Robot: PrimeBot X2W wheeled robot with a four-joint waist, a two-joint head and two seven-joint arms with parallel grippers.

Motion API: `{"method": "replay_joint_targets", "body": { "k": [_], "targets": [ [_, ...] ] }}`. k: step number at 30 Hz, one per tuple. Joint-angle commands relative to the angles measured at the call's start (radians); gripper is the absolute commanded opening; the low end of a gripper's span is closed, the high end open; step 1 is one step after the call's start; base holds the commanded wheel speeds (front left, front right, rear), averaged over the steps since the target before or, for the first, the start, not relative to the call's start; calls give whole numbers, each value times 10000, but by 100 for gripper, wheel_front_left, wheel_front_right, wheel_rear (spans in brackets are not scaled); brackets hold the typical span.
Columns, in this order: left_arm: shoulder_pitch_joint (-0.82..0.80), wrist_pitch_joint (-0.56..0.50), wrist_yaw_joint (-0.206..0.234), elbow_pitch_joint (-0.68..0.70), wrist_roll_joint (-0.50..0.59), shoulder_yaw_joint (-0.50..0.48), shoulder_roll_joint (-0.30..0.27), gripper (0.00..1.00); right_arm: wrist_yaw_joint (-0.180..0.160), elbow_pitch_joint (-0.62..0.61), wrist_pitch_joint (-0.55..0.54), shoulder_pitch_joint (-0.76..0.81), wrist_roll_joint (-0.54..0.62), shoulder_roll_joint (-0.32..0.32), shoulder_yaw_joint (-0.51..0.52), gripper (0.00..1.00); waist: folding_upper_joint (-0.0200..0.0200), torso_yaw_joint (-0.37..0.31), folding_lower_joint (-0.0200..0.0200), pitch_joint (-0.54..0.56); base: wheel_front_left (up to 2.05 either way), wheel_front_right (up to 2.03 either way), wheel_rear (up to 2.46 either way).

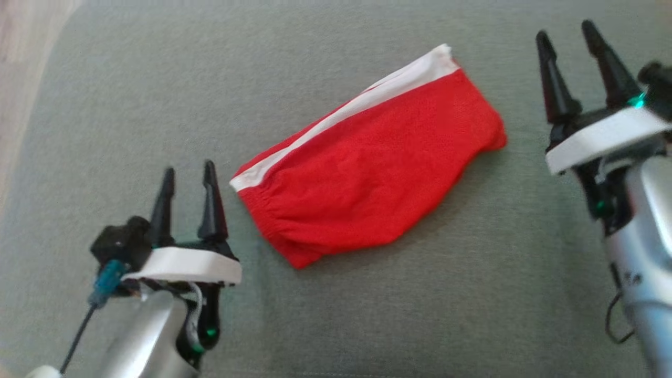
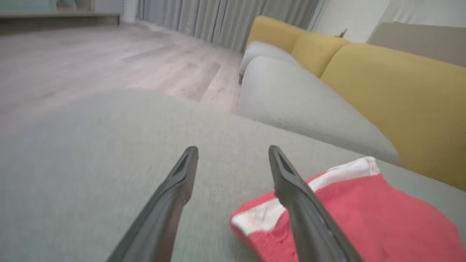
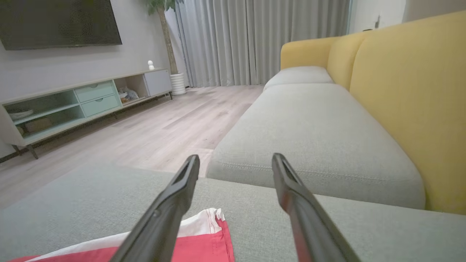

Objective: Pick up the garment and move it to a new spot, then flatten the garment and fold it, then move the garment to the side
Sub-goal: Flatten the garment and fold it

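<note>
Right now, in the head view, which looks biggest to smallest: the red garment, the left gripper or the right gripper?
1. Red garment: biggest by far.
2. Right gripper and left gripper: the right looks bigger, but it may be nearer the camera, so unranked.

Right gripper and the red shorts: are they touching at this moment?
Apart. The head view shows bare grey cushion between the open right gripper and the nearest end of the shorts.
</note>
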State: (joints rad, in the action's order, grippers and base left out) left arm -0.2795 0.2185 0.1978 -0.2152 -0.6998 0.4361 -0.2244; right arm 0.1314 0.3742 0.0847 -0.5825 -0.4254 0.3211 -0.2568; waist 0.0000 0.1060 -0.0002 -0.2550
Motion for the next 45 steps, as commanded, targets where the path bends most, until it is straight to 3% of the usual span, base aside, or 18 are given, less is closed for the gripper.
{"method": "replay_joint_targets", "body": {
  "k": [1, 9, 17, 28, 45],
  "targets": [
    [-175, 162, 182, 559, 287, -506, -377, 100, -7, -658, -93, 263, 150, -230, 107, 100, 0, -314, 2, 239, 0, 0, 0],
    [-30, 151, 1234, 1615, 1991, -570, -1547, 100, -7, -3397, -1097, 2674, 1463, -1457, 1477, 100, 0, -903, 2, 585, 0, 0, 0],
    [313, -614, 1287, 1457, 2174, -315, -2110, 100, -7, -5196, -1897, 4824, 1889, -2256, 2039, 100, 0, -1263, 2, 818, 0, 0, 0],
    [876, -868, 1304, 1103, 1784, -351, -2179, 100, -7, -5889, -2424, 5937, 1931, -2581, 2249, 100, 0, -1421, 2, 916, 0, 0, 0],
    [618, -703, 1255, 1201, 1723, -248, -2061, 100, -7, -6186, -2872, 5714, 1948, -2656, 2513, 100, 0, -1224, 2, 529, 0, 0, 0]
  ]
}}
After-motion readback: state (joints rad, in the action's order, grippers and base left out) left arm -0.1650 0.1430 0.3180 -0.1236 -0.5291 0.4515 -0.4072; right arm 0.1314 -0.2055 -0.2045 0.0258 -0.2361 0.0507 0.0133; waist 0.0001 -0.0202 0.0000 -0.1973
